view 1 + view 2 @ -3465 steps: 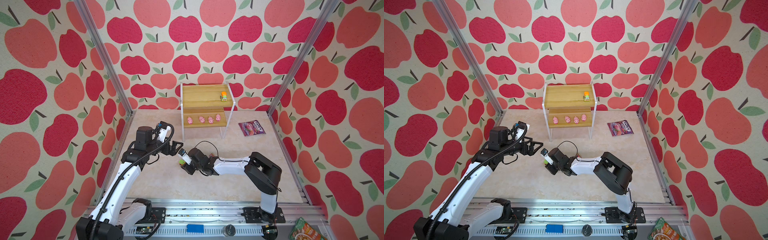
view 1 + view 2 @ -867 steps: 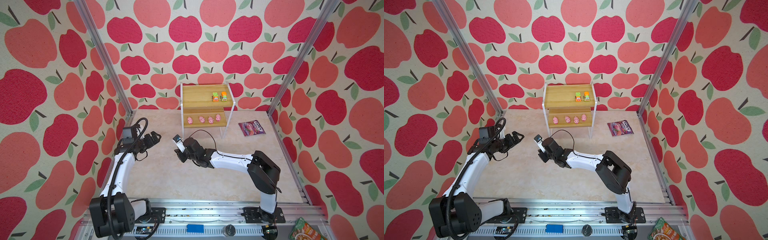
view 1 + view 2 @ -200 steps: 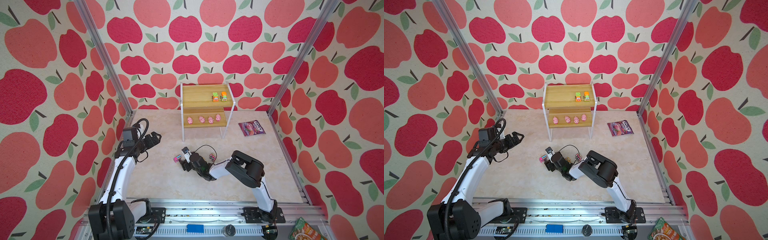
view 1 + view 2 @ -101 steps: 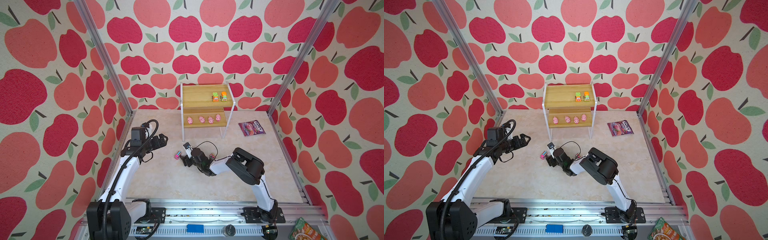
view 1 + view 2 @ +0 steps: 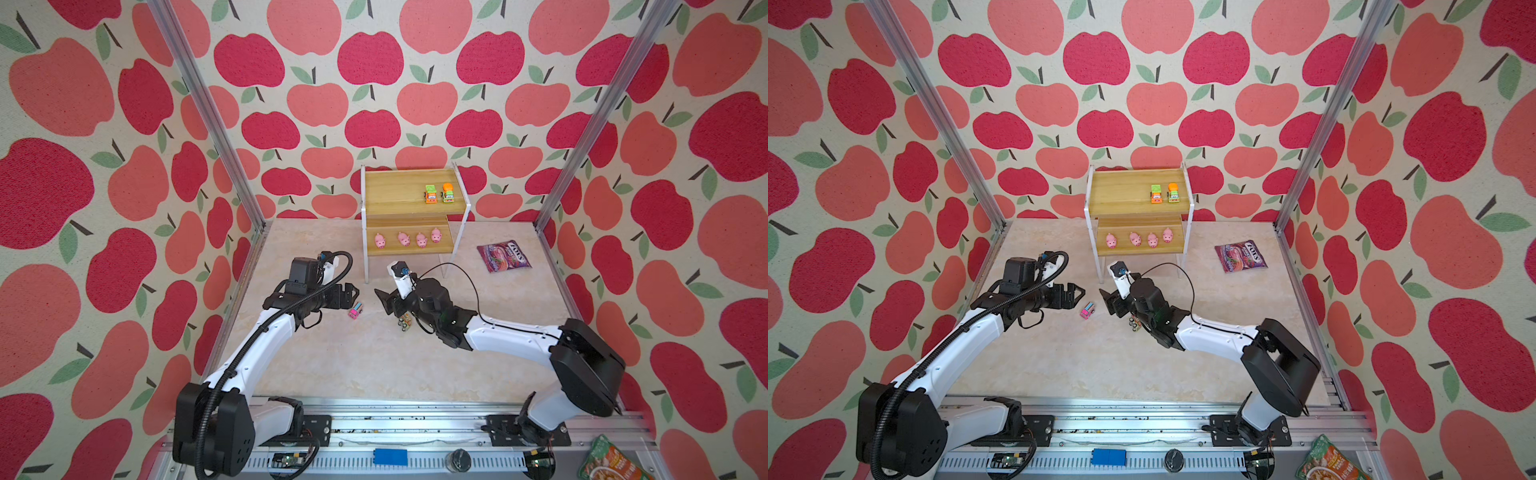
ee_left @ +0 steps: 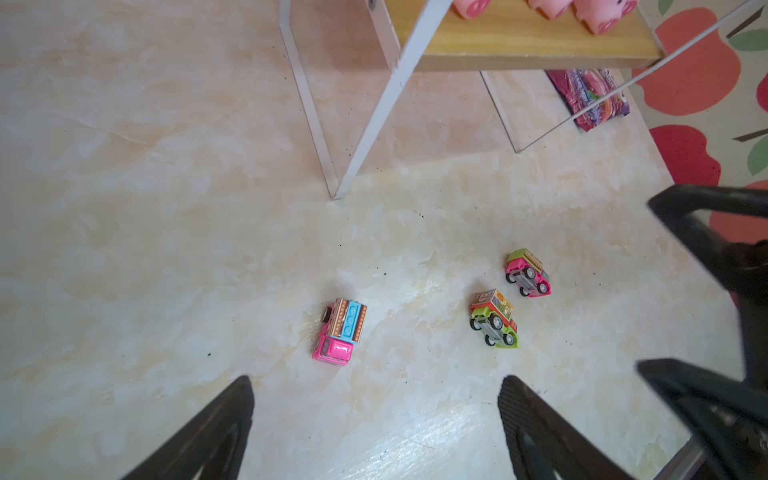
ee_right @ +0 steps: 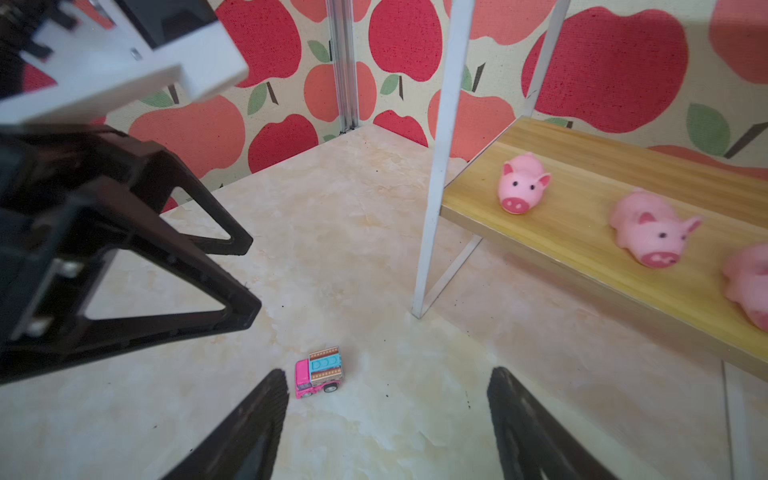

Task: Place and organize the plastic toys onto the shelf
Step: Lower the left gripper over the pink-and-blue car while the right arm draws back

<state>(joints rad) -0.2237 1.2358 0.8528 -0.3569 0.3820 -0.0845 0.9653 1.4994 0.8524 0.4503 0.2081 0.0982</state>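
Pink car [image 5: 355, 311] between left fingers [image 6: 220, 424] and right fingers [image 7: 253, 428] (both spread, empty), tipped green car [image 6: 494, 318], shelf leg [image 6: 374, 112] nearby.

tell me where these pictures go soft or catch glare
right wrist view: the left gripper, close to the lens, is soft, and the pig at the frame edge blurs, while the pink car is sharp; left wrist view: a bright sheen on the table near the fingers; both top views: even light, crisp, glare only on the front rail.
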